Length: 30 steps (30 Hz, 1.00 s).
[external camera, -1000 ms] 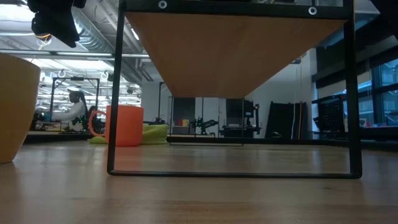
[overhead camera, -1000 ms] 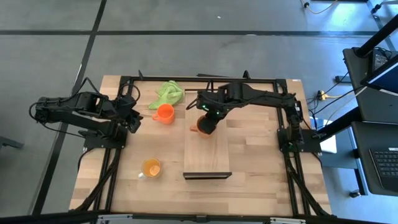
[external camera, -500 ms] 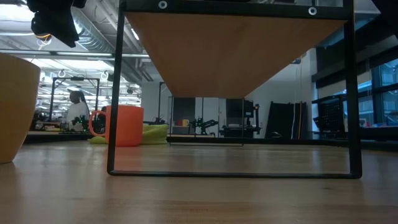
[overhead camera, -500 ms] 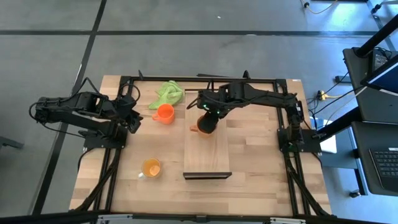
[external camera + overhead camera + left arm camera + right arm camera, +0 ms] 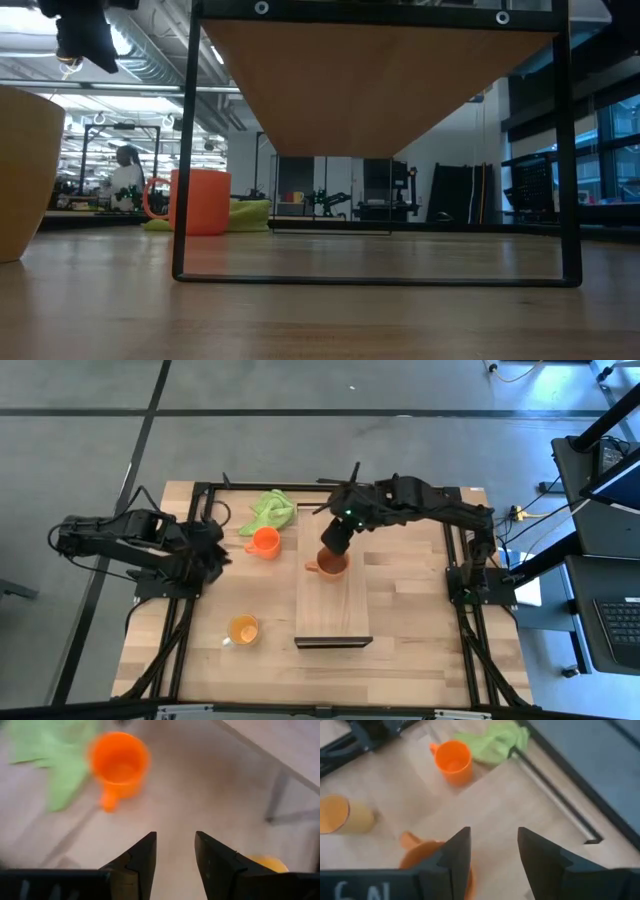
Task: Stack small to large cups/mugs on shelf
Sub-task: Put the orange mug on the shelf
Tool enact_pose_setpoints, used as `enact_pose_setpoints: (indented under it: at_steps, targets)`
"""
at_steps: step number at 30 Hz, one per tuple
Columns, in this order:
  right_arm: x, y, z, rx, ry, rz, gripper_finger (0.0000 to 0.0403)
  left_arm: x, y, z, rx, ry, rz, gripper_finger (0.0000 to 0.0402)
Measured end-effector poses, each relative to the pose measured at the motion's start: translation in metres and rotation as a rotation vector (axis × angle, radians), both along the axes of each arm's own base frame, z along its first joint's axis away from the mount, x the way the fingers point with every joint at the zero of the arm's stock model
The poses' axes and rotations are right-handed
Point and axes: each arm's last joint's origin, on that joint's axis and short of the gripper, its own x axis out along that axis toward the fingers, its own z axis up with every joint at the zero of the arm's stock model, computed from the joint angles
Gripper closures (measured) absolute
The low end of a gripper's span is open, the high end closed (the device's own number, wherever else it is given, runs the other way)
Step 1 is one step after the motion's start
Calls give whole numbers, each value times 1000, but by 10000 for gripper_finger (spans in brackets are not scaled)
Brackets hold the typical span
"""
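Observation:
The brownish-orange mug (image 5: 331,566) stands upright on its base near the middle of the shelf (image 5: 335,610), with its handle toward the table's left. My right gripper (image 5: 335,541) (image 5: 492,855) hovers open just above and beyond it, and the mug's rim (image 5: 422,857) shows beside its fingers. The red-orange mug (image 5: 264,542) (image 5: 120,767) (image 5: 198,201) stands on the table left of the shelf. The yellow-orange mug (image 5: 243,629) (image 5: 25,170) stands nearer the near edge. My left gripper (image 5: 216,550) (image 5: 175,855) waits open at the table's left.
A lime-green cloth (image 5: 270,510) (image 5: 497,742) lies crumpled near the far edge, just behind the red-orange mug. The near part of the shelf is bare board. Black frame rails (image 5: 190,650) run along the table's sides and far edge.
My right gripper has come away from the brownish-orange mug, rising and drawing back toward the far edge. The mug has stayed standing near the shelf's middle. My left arm has barely shifted.

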Motion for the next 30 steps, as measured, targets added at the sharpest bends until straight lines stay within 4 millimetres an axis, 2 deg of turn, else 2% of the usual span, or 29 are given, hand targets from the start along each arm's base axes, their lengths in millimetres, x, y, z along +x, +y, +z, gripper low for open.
enact_pose_setpoints:
  at_steps: [4,11,16,21,25,28,30]
  targets:
    - [-9,0,9,-61,-17,-19,239,7,-9,-10,-71,-18,-105,273]
    - [-15,0,16,-99,-33,-35,239,10,-23,-41,-162,174,-31,273]
    - [-15,-2,16,-119,-24,-28,239,20,-27,-53,-45,221,2,273]
    - [-15,-2,16,-123,-23,-28,239,33,-14,-52,124,214,-39,273]
    - [-15,-2,16,-120,-24,-32,239,47,-2,-47,193,130,-210,273]
    - [-15,0,16,-107,-31,-40,239,55,13,-45,260,106,-271,273]
    - [-15,2,16,-99,-32,-39,239,52,27,-46,261,137,-278,273]
